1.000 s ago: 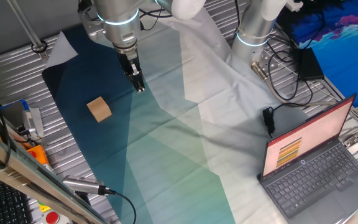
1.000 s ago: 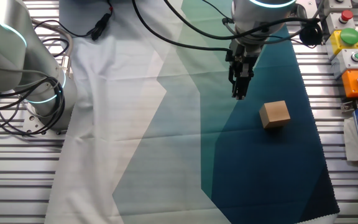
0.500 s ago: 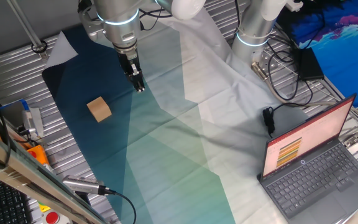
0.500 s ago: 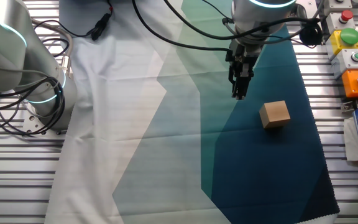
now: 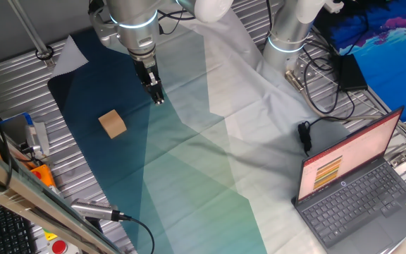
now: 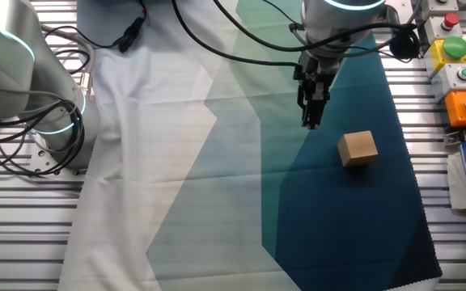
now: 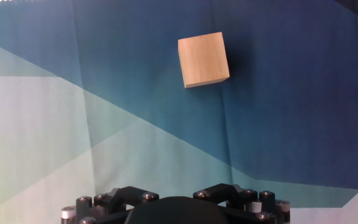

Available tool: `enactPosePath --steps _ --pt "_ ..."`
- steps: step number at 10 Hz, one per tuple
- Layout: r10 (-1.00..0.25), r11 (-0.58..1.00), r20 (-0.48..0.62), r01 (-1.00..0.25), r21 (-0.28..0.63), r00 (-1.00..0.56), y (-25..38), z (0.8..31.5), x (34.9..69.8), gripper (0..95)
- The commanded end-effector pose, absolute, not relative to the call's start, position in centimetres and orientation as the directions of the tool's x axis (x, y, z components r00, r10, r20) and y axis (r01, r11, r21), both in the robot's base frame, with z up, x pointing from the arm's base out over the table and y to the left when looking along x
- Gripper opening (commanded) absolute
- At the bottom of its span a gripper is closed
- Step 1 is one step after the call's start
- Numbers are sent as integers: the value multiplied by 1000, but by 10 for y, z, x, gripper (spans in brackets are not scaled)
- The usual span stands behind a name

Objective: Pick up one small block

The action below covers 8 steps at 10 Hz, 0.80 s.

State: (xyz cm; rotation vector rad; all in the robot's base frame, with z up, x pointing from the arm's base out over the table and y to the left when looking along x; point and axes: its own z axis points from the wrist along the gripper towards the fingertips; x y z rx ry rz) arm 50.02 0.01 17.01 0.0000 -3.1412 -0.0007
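The small block, a plain light-tan wooden cube (image 5: 112,124), lies on the dark blue part of the cloth. It also shows in the other fixed view (image 6: 357,149) and in the hand view (image 7: 203,60). My gripper (image 5: 158,99) hangs over the cloth, apart from the block, up and to its right in this view; in the other fixed view the gripper (image 6: 310,123) is up and to the left of the block. Its fingers look pressed together and hold nothing. The hand view shows only the gripper housing at the bottom edge.
An open laptop (image 5: 358,190) sits at the right. A second robot base (image 5: 287,35) with cables (image 5: 316,92) stands at the back. Coloured button boxes (image 6: 457,61) line the cloth's edge near the block. A probe with a cable (image 5: 94,209) lies at the front left.
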Motion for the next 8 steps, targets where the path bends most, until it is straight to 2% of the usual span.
enactPosePath --steps 1,2,8 --pt "0 1000 0 0 0 -1000 0 170 500 0" --pt "-89 996 -9 -89 14 -996 0 170 500 0" --pt "-88 996 -8 -88 10 -996 0 170 500 0"
